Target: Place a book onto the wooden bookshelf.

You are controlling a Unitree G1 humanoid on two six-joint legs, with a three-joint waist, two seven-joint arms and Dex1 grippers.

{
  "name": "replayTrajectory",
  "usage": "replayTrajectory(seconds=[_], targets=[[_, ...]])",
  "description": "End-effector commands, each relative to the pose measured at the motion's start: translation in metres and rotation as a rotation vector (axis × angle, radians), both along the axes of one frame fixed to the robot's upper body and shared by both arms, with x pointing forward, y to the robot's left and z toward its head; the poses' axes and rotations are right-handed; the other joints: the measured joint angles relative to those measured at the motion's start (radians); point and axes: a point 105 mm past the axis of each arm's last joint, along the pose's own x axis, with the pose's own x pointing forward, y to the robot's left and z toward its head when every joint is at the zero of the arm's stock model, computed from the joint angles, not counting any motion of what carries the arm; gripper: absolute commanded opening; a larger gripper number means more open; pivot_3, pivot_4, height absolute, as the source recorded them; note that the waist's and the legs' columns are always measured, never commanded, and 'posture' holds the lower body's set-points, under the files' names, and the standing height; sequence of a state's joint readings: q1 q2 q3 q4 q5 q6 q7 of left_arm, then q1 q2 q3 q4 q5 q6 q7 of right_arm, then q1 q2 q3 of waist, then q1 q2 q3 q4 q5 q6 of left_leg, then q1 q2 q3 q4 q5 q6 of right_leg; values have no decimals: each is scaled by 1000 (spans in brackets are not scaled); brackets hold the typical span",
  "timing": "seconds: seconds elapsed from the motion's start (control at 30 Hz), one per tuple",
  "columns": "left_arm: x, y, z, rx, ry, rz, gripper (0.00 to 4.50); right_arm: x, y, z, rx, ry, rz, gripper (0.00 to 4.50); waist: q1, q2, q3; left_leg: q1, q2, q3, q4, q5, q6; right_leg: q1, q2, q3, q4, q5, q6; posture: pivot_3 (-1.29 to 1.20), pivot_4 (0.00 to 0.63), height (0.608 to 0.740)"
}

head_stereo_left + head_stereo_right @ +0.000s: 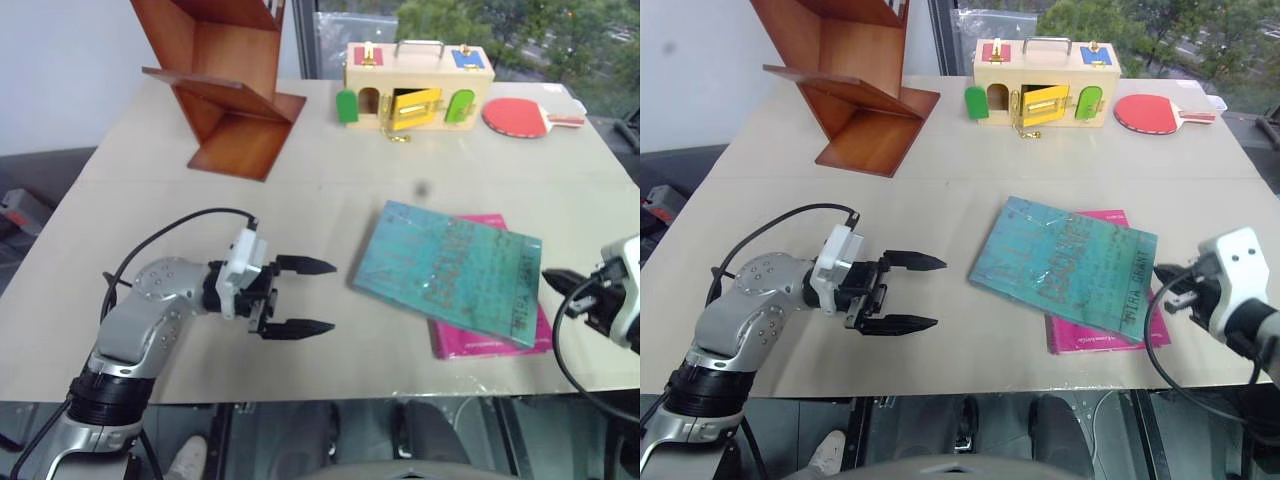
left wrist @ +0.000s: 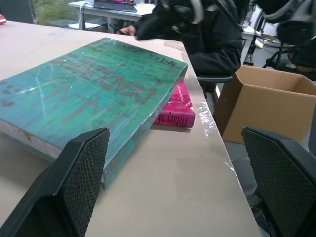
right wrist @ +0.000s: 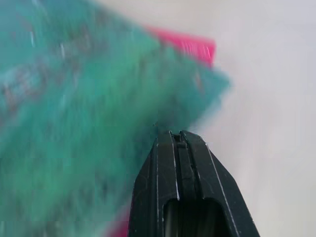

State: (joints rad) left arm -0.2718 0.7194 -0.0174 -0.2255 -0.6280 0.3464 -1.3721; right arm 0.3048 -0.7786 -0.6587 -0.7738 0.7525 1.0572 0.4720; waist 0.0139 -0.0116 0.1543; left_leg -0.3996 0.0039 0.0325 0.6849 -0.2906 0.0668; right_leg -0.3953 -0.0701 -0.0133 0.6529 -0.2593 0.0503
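The teal-blue book (image 1: 447, 271) lies flat on the table, resting askew on a pink book (image 1: 490, 338). My left gripper (image 1: 310, 296) hovers open to the left of the teal book, fingers pointing at it, a short gap away. In the left wrist view the book (image 2: 94, 94) lies just beyond my left gripper's fingertips (image 2: 84, 163). My right gripper (image 1: 1167, 285) is shut and empty at the book's right edge, near the table's front right; the right wrist view shows its closed tips (image 3: 177, 140) over the book's corner (image 3: 74, 123). The wooden bookshelf (image 1: 222, 85) stands at the far left.
A pale wooden box with coloured doors (image 1: 416, 84) and a red paddle (image 1: 522, 117) sit at the table's far edge. A person in dark clothes (image 2: 207, 34) and a cardboard box (image 2: 269, 106) are beyond the table's right side.
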Motion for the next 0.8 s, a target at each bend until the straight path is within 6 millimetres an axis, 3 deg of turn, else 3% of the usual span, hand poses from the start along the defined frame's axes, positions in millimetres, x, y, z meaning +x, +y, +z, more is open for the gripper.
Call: replayTrajectory(seconds=[0.03,0.2,0.37,0.7,0.8], targets=[[2,-1,5,-3,-30,-19,4500,-16,8,1,-45,13,29,38,-1,0,0,0,0,0,0,0,0,0,0,0,0,0,0,0,150,740],[5,1,5,12,-25,-37,4500,-24,37,-15,37,52,104,38,-3,0,0,2,0,1,1,0,0,0,4,1,3,0,0,0,150,740],[5,3,3,28,-14,-39,4500,-26,50,-24,60,77,134,38,-1,0,0,2,0,1,1,0,0,0,4,1,4,0,0,0,150,740],[0,8,-13,19,215,99,4500,-41,34,-19,81,54,112,38,0,0,0,1,0,1,1,0,-1,0,3,1,2,-1,1,0,150,740],[-1,7,-14,2,295,121,4500,-45,24,-12,59,4,103,907,0,0,0,1,0,0,1,0,0,0,0,1,3,-1,1,0,150,740]])
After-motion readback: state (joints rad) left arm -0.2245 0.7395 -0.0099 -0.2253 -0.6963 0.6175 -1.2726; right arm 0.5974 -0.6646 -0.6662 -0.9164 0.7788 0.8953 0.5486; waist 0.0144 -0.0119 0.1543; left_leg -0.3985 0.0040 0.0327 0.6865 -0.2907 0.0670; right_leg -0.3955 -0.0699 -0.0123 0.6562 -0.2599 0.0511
